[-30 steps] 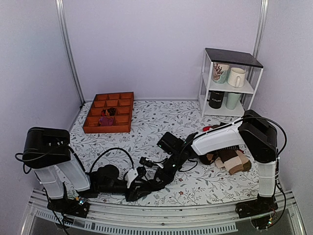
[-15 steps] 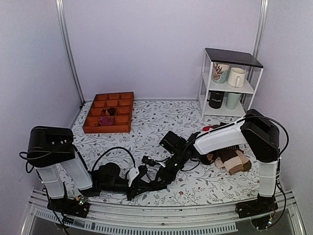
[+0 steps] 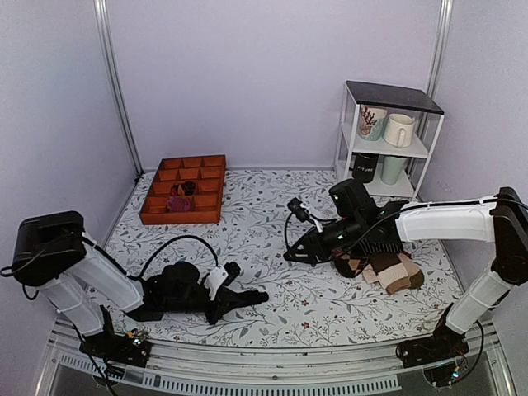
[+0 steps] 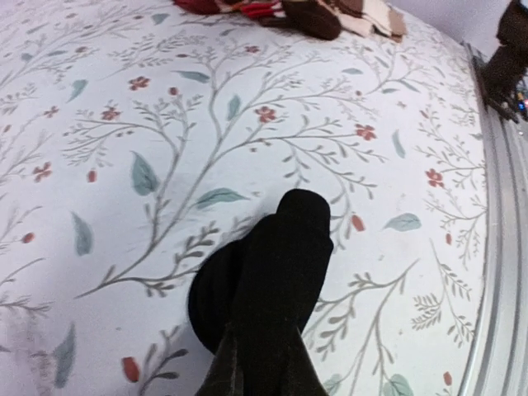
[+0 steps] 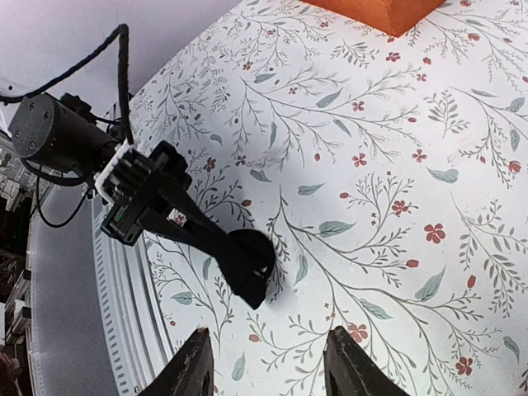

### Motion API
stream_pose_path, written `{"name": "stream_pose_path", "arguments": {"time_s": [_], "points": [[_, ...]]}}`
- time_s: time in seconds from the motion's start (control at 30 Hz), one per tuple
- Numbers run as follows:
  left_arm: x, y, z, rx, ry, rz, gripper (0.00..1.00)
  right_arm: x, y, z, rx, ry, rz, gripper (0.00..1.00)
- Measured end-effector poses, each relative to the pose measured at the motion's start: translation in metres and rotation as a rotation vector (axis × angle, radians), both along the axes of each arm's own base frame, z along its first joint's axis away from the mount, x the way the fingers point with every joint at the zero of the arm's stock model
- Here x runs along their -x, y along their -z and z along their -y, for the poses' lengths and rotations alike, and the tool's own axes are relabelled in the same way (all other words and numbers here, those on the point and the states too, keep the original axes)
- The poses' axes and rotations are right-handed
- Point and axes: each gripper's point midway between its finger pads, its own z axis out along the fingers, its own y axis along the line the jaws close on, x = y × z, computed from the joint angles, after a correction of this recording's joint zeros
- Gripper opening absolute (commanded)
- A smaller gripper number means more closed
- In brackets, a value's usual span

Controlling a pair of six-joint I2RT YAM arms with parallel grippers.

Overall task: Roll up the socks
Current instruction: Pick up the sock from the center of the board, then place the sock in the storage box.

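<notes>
Lighting: even, diffuse, from above. You will find only a soft shadow beside the socks point(image 5: 247, 262). In your left wrist view they read as featureless black, and the table point(image 4: 49, 355) blurs near the lens.

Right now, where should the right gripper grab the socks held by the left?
Probably the free rounded end of the socks, from above: it juts past the left gripper, whose fingers cover the other end. The right gripper is open.
</notes>
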Motion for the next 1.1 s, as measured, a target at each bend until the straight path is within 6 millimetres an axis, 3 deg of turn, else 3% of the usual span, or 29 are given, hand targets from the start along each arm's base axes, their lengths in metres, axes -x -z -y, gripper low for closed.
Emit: {"name": "stream_pose_path", "arguments": {"time_s": [0.1,0.27,0.4,0.5,0.6,0.7,0.8,1.1], "points": [[-0.022,-0.016,-0.010,-0.022,-0.078,0.025,0.00,0.000,-0.005,-0.003,-0.020,0.002,0.007,0.47],[-0.095,-0.093,-0.039,0.047,-0.291,0.157,0.00,0.004,0.009,0.002,-0.011,0.017,-0.019,0.47],[-0.165,-0.150,-0.097,0.087,-0.527,0.249,0.00,0.006,0.014,0.003,-0.011,0.026,-0.033,0.47],[-0.200,-0.166,-0.139,0.076,-0.644,0.271,0.00,0.005,0.013,0.003,-0.022,0.032,-0.030,0.47],[-0.233,-0.171,-0.170,0.035,-0.712,0.261,0.00,0.002,0.013,0.004,-0.029,0.039,-0.026,0.47],[-0.255,-0.169,-0.188,0.004,-0.754,0.235,0.00,0.000,0.015,0.006,-0.030,0.046,-0.028,0.47],[-0.263,-0.159,-0.204,-0.022,-0.798,0.195,0.00,-0.003,0.018,0.010,-0.028,0.056,-0.032,0.46],[-0.276,-0.102,-0.264,-0.180,-0.939,0.030,0.00,-0.006,0.022,0.013,-0.044,0.049,-0.052,0.46]]}}
